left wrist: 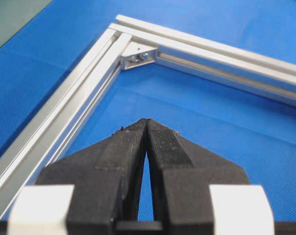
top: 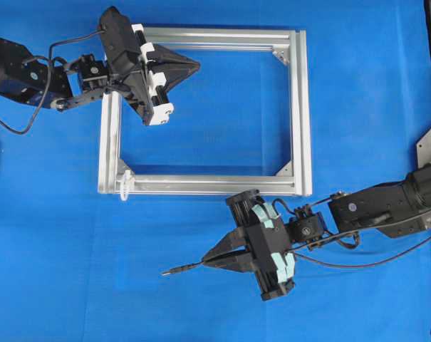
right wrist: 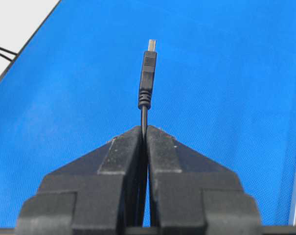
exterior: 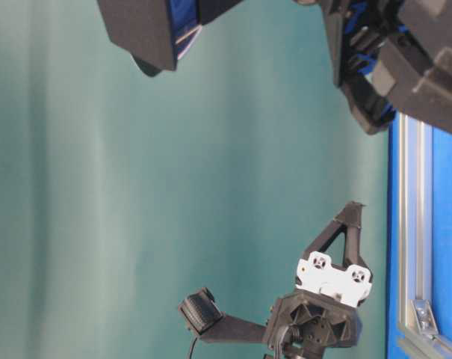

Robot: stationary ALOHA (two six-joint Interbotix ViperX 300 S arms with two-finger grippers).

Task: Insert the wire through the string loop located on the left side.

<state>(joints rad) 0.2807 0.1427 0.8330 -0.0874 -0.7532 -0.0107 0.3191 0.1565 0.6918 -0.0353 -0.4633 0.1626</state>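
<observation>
Seen from overhead, the aluminium frame [top: 300,114] lies flat on the blue mat [top: 357,85], a rectangle with triangular corner brackets [top: 280,55] inside its corners. The string loop [top: 125,184] is a small whitish ring wrapped around the frame's lower bar close to its 7 o'clock corner, standing across the bar's width.

The right gripper [top: 209,262] sits at about 5 o'clock from the frame, just below the lower bar and apart from it, pointing toward 9 o'clock. Its fingers are pressed together on the wire [top: 183,269]; the right wrist view shows the thin black cable pinched between the two black pads with the moulded plug and its small metal tip sticking straight out ahead of them. From overhead, the plug tip lies at roughly 5 o'clock from the string loop, well short of it. The wire appears to trail back under the right arm toward 3 o'clock, though it is hard to separate there from the arm's own cabling.

The left gripper [top: 194,66] hangs over the frame's upper left part, tips pointing toward 3 o'clock. In the left wrist view its fingers [left wrist: 122,147] meet at the tips with nothing between them, aimed toward a frame corner
</observation>
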